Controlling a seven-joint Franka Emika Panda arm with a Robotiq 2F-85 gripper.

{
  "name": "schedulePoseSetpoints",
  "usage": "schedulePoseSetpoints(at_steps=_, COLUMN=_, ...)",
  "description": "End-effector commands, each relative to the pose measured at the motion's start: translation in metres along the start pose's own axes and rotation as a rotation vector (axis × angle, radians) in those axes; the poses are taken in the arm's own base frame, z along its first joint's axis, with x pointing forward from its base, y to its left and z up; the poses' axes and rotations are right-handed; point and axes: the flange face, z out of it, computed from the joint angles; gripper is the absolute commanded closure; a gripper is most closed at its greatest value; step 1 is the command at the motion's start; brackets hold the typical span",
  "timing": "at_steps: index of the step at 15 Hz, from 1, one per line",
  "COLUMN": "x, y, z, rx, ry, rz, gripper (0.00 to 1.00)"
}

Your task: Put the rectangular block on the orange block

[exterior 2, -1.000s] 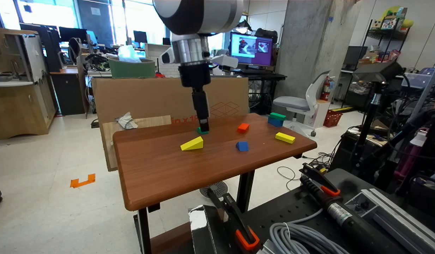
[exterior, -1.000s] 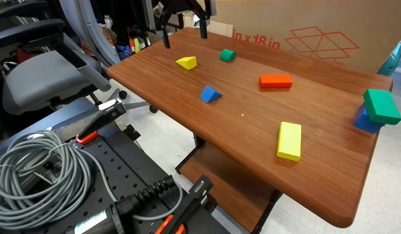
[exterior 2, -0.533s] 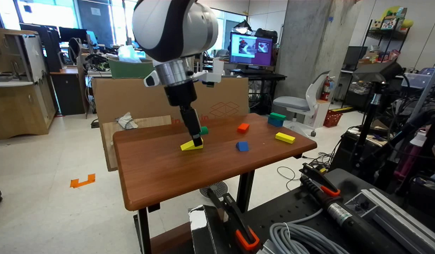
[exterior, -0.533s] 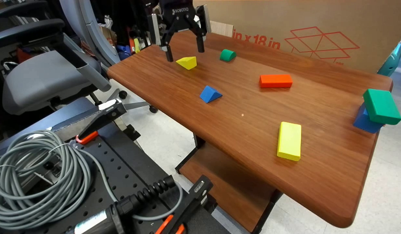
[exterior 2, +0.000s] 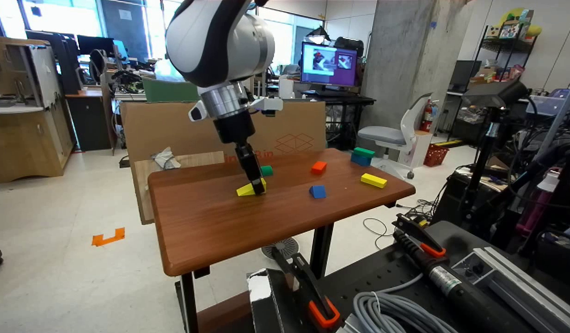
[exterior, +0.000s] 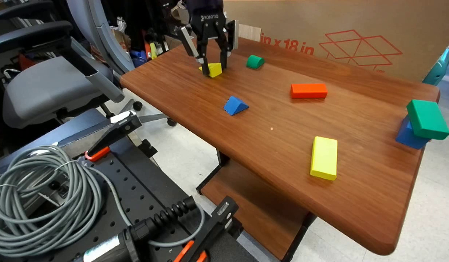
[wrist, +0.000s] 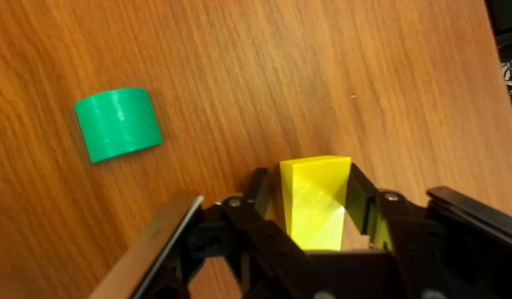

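Against a broad sheet of printed cardboard (exterior 2: 187,127), over a brown desk (exterior 2: 206,226), holds the claw (exterior: 215,70) low around the yellow wedge (wrist: 320,203). Straddles the wedge, seated on the desk, near the tall end, with fingers (wrist: 359,193) partly spread: at or near contact on one flank in the wrist view, leaving a thin gap on the other, and so gripping nothing firmly yet. Favors the upright flanks, presumably, for a pair of parallel faces to squeeze; pinched along the slope, would likely squirt free. (Answers only loosely to "rectangular block," yet seems the piece wanted, judging by the claw's place.) Leaves well apart the longer yellow block (exterior: 324,158), lying flat and properly rectangular.

Has for a goal the orange block (exterior: 308,91), lying low and flat, well apart from the wedge and offering a level top as a seat. Calls next for a firm close, then a lift before crossing, so as to pass between the green half-round (exterior: 255,62) and the blue prism (exterior: 235,106) without brushing either. Should travel with the base down and the slope up, as now, to land flat on flat; set crosswise or tipped, could overhang so narrow a bar and slide off. Shows, at the desk's end, a green slab (exterior: 428,119) perched on a blue block (exterior: 410,135), jutting past an edge yet balanced.
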Motion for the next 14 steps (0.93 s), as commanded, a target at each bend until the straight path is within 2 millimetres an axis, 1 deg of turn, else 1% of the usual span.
schedulePoseSetpoints(at_steps=1, x=0.003, y=0.006, z=0.000, rx=0.035, ry=-0.018, rz=0.015, gripper=0.81)
schedulePoseSetpoints(at_steps=2, x=0.003, y=0.006, z=-0.004, rx=0.034, ry=-0.019, rz=0.019, gripper=0.88)
schedulePoseSetpoints(at_steps=4, x=0.002, y=0.003, z=-0.006, rx=0.038, ry=-0.020, rz=0.029, gripper=0.92)
schedulePoseSetpoints(at_steps=10, x=-0.005, y=-0.004, z=-0.020, rx=0.048, ry=0.032, rz=0.106, gripper=0.92)
schedulePoseSetpoints(at_steps=12, x=-0.012, y=-0.005, z=-0.026, rx=0.057, ry=0.065, rz=0.141, gripper=0.92)
schedulePoseSetpoints(at_steps=14, x=-0.021, y=-0.002, z=-0.034, rx=0.058, ry=0.094, rz=0.204, gripper=0.92)
